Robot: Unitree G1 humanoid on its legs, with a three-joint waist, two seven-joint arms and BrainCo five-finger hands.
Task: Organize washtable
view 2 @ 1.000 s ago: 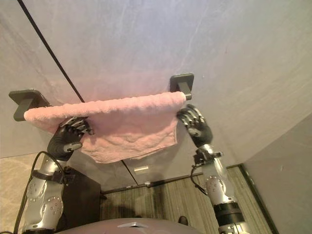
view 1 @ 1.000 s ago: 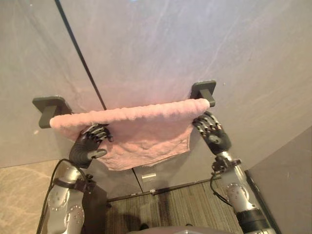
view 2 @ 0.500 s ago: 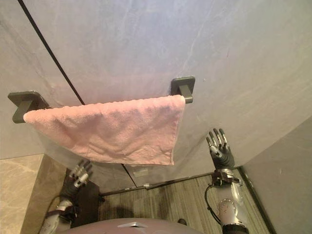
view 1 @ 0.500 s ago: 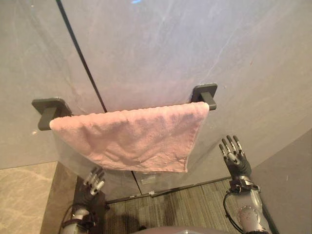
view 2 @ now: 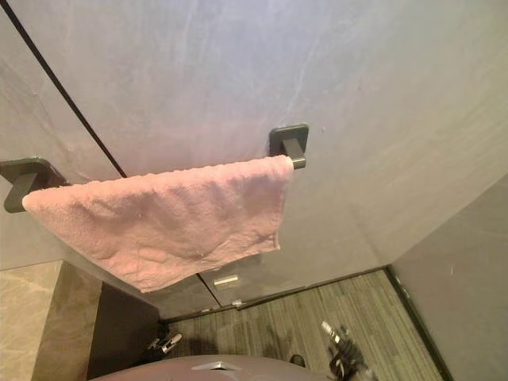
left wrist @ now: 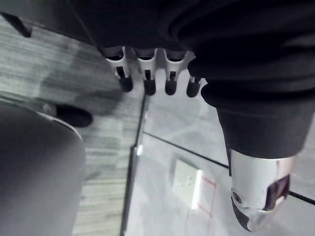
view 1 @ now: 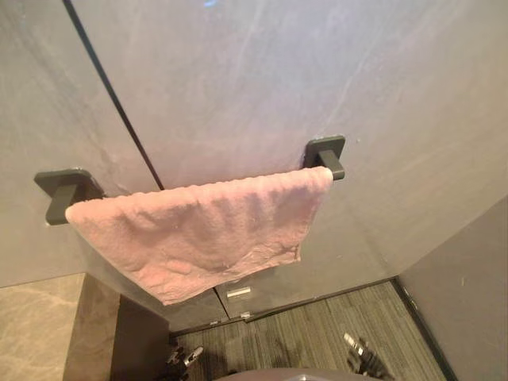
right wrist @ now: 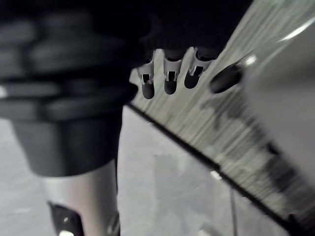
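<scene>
With your left hand (left wrist: 146, 73) hanging low, fingers slack and empty, the pink towel (view 1: 198, 230) drapes over the wall rail (view 1: 332, 170), sagging lower toward its left, and it looks soft, light and prone to sliding, so pinch its lower corners, your right hand (right wrist: 169, 78) being equally slack and empty.

The pink towel (view 1: 202, 230) hangs draped over a wall bar (view 1: 334, 171), spread wide and rumpled. It runs from the 9 o'clock bracket (view 1: 62, 184) to the 2 o'clock bracket (view 1: 324, 148). Its lower edge slants, lowest toward 7 o'clock.
</scene>
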